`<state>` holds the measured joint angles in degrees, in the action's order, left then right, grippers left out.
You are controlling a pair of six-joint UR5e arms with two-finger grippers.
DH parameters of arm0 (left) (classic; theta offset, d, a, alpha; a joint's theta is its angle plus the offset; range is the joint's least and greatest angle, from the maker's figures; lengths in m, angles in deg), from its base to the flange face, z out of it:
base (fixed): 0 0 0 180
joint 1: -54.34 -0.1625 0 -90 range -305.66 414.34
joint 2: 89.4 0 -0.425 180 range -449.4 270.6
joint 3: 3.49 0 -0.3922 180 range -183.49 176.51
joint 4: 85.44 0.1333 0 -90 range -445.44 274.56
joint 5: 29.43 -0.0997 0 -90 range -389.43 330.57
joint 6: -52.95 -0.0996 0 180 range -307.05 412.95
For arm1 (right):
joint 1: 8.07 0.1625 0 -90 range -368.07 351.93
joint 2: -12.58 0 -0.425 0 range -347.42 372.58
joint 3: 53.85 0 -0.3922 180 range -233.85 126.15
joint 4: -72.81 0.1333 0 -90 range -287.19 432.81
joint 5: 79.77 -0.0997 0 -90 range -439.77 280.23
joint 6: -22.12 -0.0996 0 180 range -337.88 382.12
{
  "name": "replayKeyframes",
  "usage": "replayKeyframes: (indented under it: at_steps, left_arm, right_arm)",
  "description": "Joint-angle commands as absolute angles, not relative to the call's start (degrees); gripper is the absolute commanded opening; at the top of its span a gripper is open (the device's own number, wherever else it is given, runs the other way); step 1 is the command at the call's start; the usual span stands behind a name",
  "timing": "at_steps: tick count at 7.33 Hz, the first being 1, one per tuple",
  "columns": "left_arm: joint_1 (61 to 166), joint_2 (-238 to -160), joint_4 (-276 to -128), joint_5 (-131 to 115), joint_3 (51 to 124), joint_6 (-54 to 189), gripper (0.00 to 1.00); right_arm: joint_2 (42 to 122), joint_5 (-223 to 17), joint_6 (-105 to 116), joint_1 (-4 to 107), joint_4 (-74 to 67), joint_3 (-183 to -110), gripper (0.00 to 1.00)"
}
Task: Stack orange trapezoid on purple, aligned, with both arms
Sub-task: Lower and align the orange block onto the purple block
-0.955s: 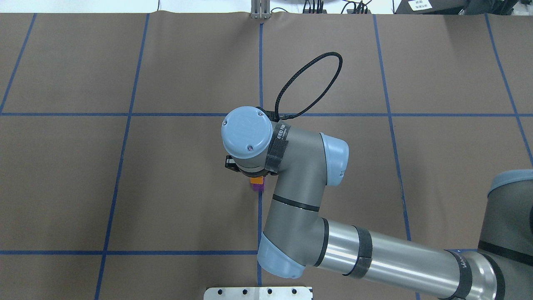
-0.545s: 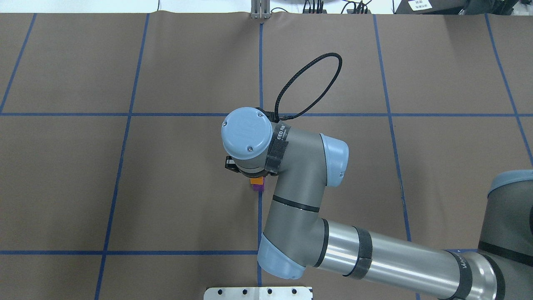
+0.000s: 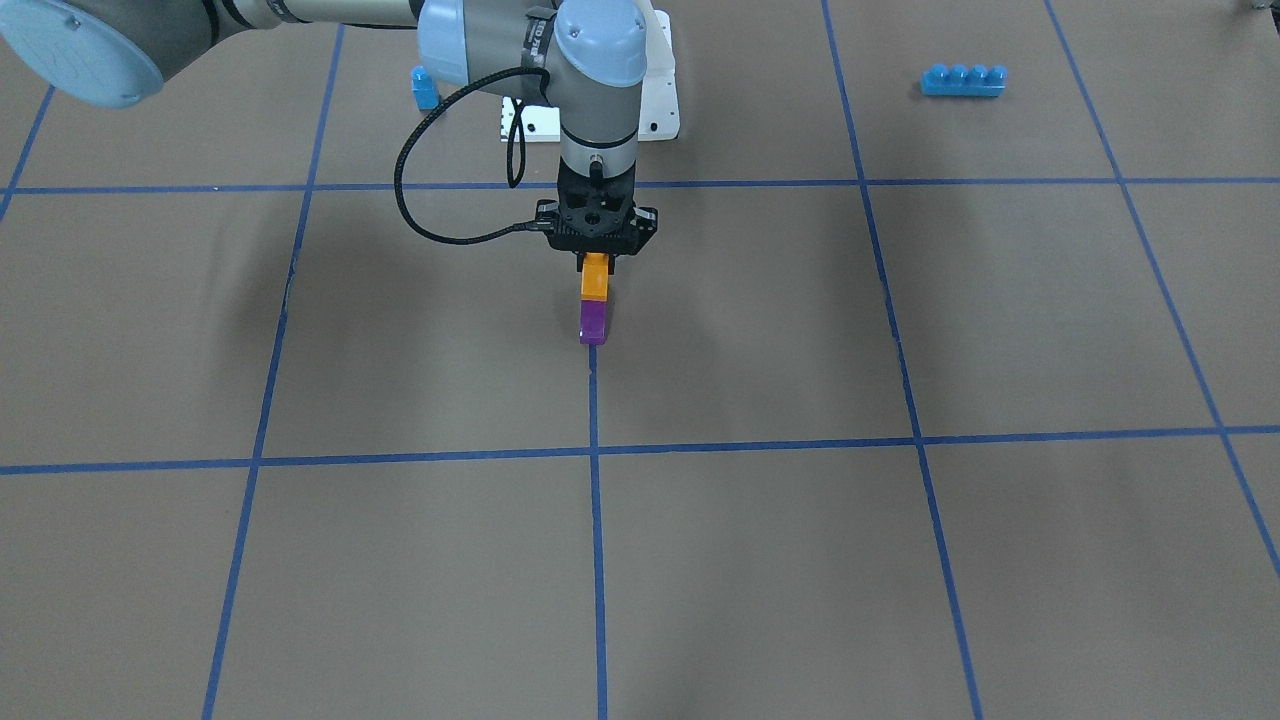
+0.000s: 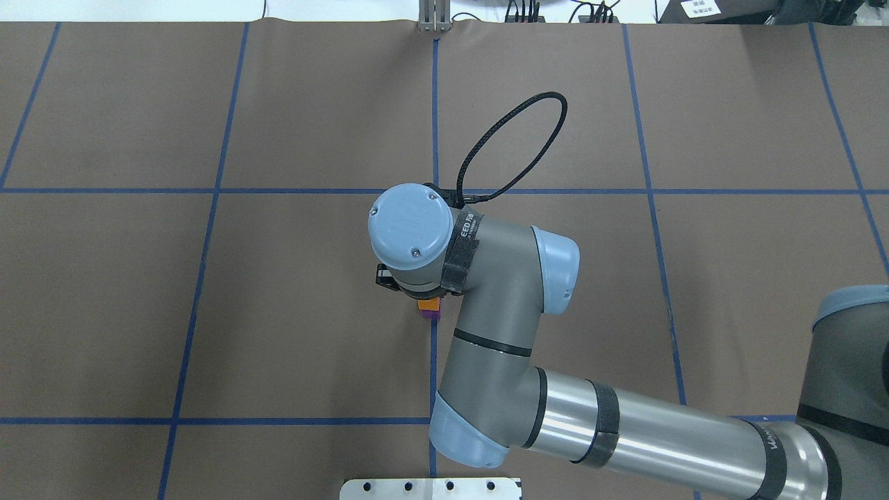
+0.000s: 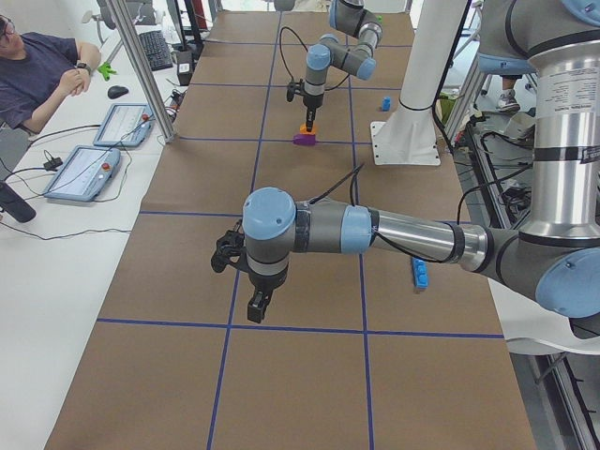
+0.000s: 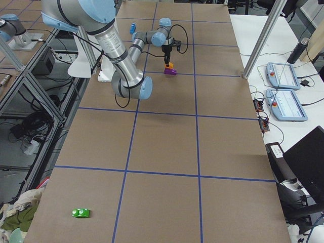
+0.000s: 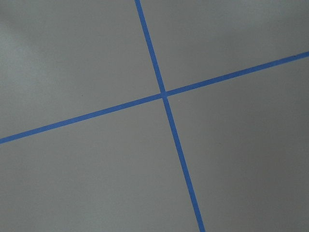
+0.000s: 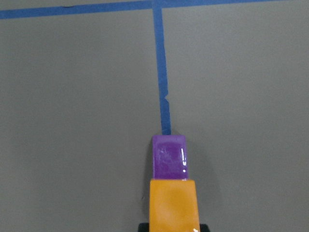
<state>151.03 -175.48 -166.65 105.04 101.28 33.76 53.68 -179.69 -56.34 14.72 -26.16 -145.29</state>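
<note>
My right gripper (image 3: 597, 264) is shut on the orange trapezoid (image 3: 595, 280) and points straight down. The orange block sits directly over the purple block (image 3: 593, 323), which stands on the table at a blue tape line; they look in contact. In the right wrist view the orange block (image 8: 174, 205) covers the near part of the purple block (image 8: 169, 157). From overhead, the wrist hides most of the orange block (image 4: 428, 304) and the purple block (image 4: 432, 314). My left gripper (image 5: 255, 307) hangs above bare table far from the blocks; it is open.
A small blue single-stud block (image 3: 425, 88) and the white base plate (image 3: 658, 100) lie by the robot's base. A long blue four-stud brick (image 3: 963, 80) lies on the left arm's side. A green toy (image 6: 81, 213) lies at the right end.
The right wrist has shifted slightly, and the orange block now covers more of the purple one from overhead. The grip on the orange block is unchanged.
</note>
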Motion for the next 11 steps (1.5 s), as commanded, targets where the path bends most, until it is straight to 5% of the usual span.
replayKeyframes:
  at_steps: [1, 11]
  left_arm:
    - [151.02, -175.54, -166.65, 105.04, 101.19, 33.79, 1.00]
    - [150.93, -176.06, -166.65, 105.04, 101.01, 33.88, 1.00]
  right_arm:
    - [54.33, -179.61, -55.57, 14.44, -26.07, -145.17, 0.00]
    - [56.96, -178.03, -52.50, 13.64, -19.25, -144.91, 0.00]
